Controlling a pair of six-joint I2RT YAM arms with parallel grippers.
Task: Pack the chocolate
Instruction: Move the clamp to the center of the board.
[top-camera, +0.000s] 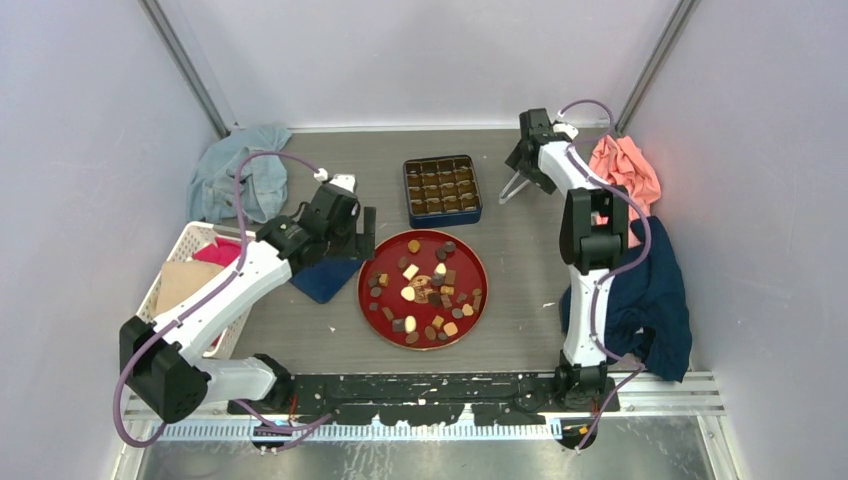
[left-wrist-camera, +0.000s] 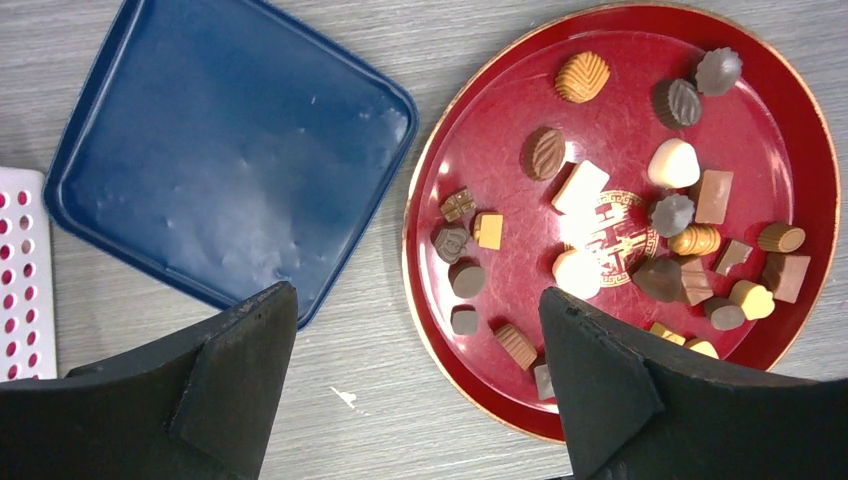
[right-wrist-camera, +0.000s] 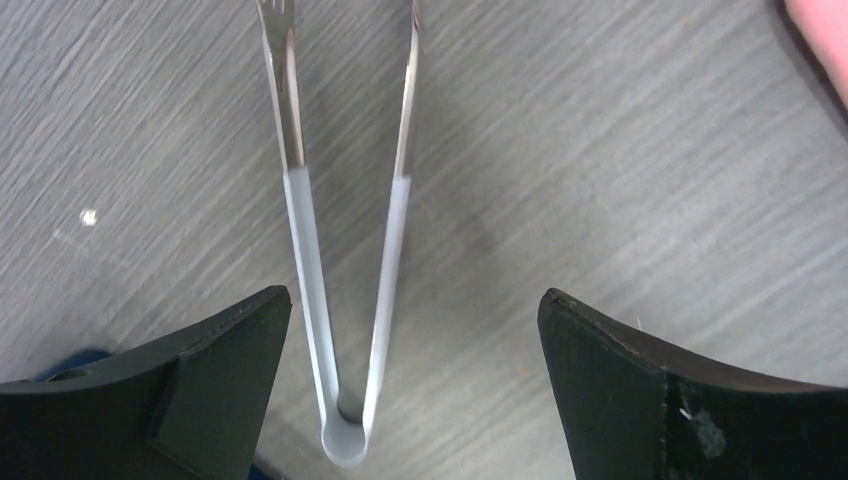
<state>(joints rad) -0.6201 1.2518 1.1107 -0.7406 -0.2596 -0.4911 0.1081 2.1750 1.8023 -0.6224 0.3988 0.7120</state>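
White arms (top-camera: 215, 295), black joints (top-camera: 590, 235), purple cables (top-camera: 236, 200), black jaws.

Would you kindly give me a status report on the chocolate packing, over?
Both open: left gripper above edge of red plate, right gripper over tongs. Chocolate loose on plate, unpicked. Blue lid beside plate, path to box unobstructed.

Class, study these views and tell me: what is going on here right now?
Two robot arms are set to pack chocolates, but nothing is held yet. The chocolates all lie on the red plate; the blue box beyond it looks unfilled, its lid off beside the plate. The left gripper hangs open over the plate's edge, and the right gripper hangs open above the tongs.
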